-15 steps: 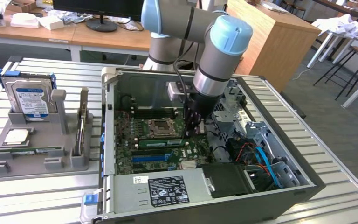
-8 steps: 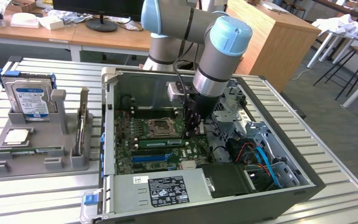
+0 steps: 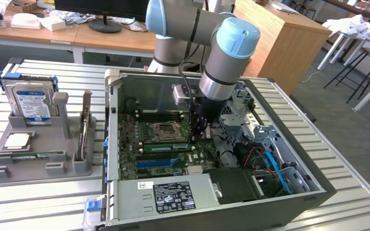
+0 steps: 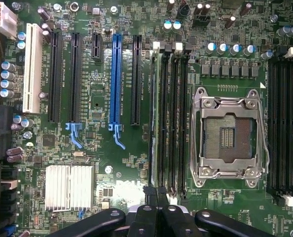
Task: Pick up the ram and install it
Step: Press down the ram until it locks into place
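Even, bright room light fills the exterior view, and the computer case casts only soft shadows inside its walls. In the wrist view the motherboard is evenly lit and sharp, with slight glare on the silver heatsink below the blue slot.

Ribbed bare-metal table top, dull silver. Dark grey sheet-metal computer case, matt. Green motherboard, glossy lacquer. Polished metal processor socket frame. Finned aluminium heatsink, bright. Matt grey plastic holder tray. Black plastic gripper, slight sheen.
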`<state>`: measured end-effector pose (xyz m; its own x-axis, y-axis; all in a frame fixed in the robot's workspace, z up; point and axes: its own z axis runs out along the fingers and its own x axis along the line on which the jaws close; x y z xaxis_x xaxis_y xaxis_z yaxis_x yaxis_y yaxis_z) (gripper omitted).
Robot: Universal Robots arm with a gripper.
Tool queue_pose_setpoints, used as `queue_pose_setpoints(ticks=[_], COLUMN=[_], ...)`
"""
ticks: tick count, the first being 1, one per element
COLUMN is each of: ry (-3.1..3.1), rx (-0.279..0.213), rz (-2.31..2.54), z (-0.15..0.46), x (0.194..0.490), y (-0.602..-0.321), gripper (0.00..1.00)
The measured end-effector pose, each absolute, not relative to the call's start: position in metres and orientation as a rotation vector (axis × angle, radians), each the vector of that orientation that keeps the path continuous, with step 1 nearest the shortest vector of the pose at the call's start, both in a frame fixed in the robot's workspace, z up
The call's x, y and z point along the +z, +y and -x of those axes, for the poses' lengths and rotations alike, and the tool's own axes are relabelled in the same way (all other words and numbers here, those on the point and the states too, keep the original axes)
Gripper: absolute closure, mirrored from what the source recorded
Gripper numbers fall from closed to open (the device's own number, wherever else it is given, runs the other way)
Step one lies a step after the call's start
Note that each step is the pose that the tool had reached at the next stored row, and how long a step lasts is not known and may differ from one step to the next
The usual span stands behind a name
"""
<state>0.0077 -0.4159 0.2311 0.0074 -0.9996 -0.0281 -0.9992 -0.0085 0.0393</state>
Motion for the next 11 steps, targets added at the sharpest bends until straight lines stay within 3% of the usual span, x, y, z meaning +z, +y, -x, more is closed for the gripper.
queue_pose_setpoints(ticks=[11], ry=[-2.206], rx=[-0.074], rz=[-2.224], z=[-0.0077], x=[0.2299], y=[-0.4157], gripper=[0.90])
